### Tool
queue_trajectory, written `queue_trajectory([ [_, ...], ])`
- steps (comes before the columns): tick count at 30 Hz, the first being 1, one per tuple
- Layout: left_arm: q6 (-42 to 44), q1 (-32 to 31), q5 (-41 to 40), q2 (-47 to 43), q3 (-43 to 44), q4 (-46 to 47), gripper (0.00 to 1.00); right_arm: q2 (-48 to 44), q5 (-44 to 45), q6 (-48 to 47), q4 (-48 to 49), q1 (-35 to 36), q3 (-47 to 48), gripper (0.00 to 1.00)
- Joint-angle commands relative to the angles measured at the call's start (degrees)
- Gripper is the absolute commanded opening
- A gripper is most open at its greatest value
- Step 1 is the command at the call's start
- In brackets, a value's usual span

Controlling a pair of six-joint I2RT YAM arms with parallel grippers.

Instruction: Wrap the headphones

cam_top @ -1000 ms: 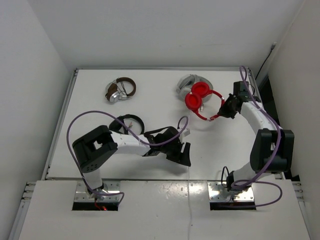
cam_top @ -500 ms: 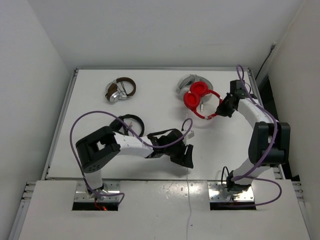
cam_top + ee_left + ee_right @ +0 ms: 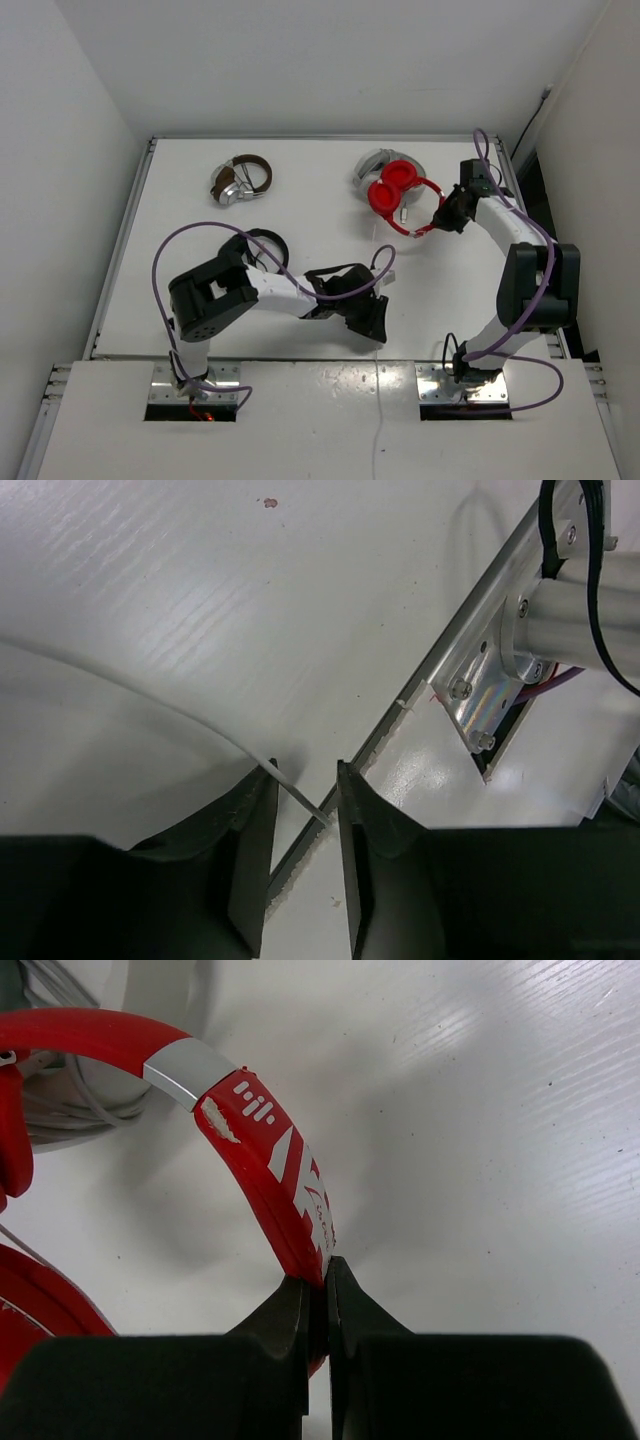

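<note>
The headphones (image 3: 398,192) are found in the upper right of the top view, their headband (image 3: 270,1175) pinched between the closed fingers of the right gripper (image 3: 320,1295). The left gripper (image 3: 305,815) has been carried down to the bottom centre and its jaws narrowed around the white cable (image 3: 150,695), though a gap is left and nothing is yet clamped; the cable is judged nearly secured for winding

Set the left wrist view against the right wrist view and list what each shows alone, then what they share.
Left wrist only: the left gripper, jaws parted around a thin white cable, and a metal mounting plate. Right wrist only: the right gripper shut on the headband of the red headphones, with grey-white headphones behind. Both: the white table.
</note>
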Motion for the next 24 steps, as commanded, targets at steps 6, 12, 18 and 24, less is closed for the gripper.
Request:
queue_trajectory([
  [6, 3.7, -1.7, -4.1, -2.2, 2.9, -5.0, 0.0, -0.9, 1.1, 1.5, 4.0, 0.2, 3.6, 0.0],
  [12, 22.4, -2.4, -7.4, -9.9, 7.0, -19.9, 0.0, -4.5, 7.9, -3.0, 5.9, 3.3, 1.4, 0.0],
  [18, 46.8, 3.4, -5.5, -12.8, 19.5, -38.8, 0.0, -6.9, 14.4, -9.6, 7.8, 9.3, 0.3, 0.0],
  [24, 55.2, 14.2, 8.1, -17.0, 22.3, -40.7, 0.0, -8.1, 16.3, -12.3, 10.5, 15.1, -2.2, 0.0],
])
